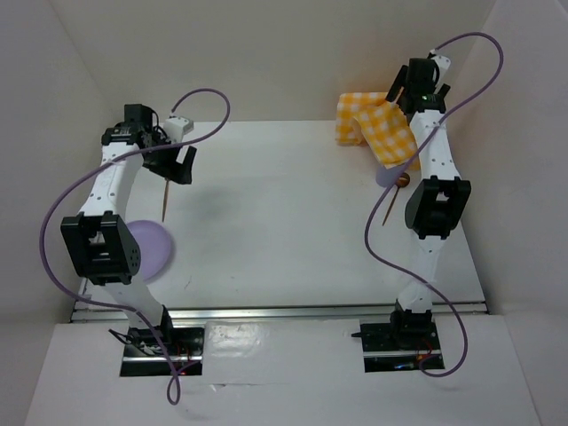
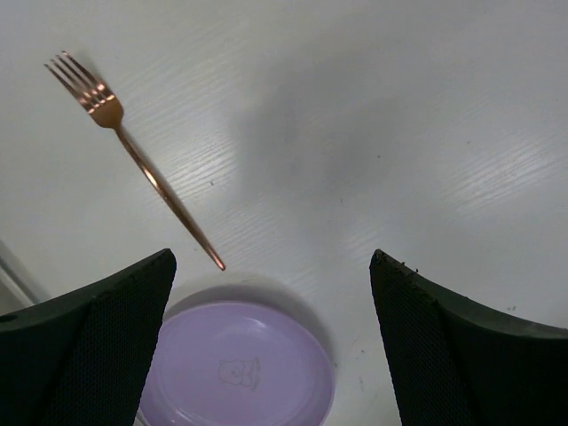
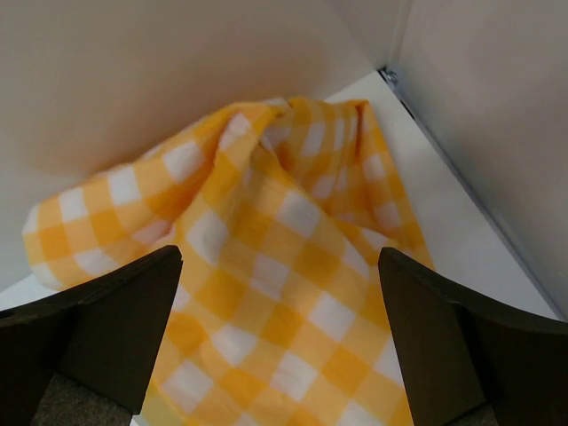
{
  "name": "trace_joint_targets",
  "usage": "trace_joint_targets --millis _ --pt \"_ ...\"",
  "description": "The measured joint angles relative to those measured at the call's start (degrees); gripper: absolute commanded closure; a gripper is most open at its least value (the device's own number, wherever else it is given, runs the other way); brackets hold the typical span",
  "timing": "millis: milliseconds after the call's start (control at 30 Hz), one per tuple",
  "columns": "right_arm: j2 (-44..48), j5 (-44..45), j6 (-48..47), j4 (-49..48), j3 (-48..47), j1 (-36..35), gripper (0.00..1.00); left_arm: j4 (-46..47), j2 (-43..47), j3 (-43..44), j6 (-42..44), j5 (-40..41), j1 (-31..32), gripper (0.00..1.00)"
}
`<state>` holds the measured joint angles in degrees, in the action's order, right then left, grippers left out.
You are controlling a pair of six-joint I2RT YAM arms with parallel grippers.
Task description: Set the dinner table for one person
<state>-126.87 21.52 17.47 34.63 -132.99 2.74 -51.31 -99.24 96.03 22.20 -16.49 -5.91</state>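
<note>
The white dinner table (image 1: 284, 231) carries a lilac plate (image 1: 149, 248) at the near left, partly under my left arm. A copper fork (image 1: 167, 200) lies just beyond it. My left gripper (image 1: 184, 163) hovers open and empty above the fork's far end. In the left wrist view my left gripper (image 2: 272, 259) is open, with the fork (image 2: 142, 164) and the plate (image 2: 235, 364) below. My right gripper (image 1: 401, 89) hangs open over a crumpled yellow-and-white checked cloth (image 1: 373, 129) at the far right. The cloth (image 3: 284, 266) fills the right wrist view between the open fingers of my right gripper (image 3: 280, 257).
A lilac cup (image 1: 385, 174) peeks out from under the cloth's near edge, with a copper spoon (image 1: 394, 197) beside it. A metal rail (image 1: 284, 311) runs along the near table edge. White walls (image 1: 266, 53) enclose the back and both sides.
</note>
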Motion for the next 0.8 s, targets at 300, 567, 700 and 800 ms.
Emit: trace_joint_targets --millis 300,567,700,800 --pt "-8.35 -4.68 -1.36 -12.04 -1.95 0.28 0.0 0.42 -4.61 -0.07 -1.68 1.81 -1.22 0.05" --pt "-12.17 -1.84 -1.29 -16.31 -0.33 0.28 0.75 1.6 -4.55 -1.62 -3.06 2.27 -1.55 0.05" --pt "-11.54 -1.95 -2.38 -19.96 1.64 0.2 1.0 1.57 -4.28 -1.64 -3.19 2.21 -1.57 0.05" --pt "-9.75 -2.05 -4.66 -21.97 4.11 -0.13 1.0 1.16 -3.8 -1.73 -3.43 1.84 -1.57 0.05"
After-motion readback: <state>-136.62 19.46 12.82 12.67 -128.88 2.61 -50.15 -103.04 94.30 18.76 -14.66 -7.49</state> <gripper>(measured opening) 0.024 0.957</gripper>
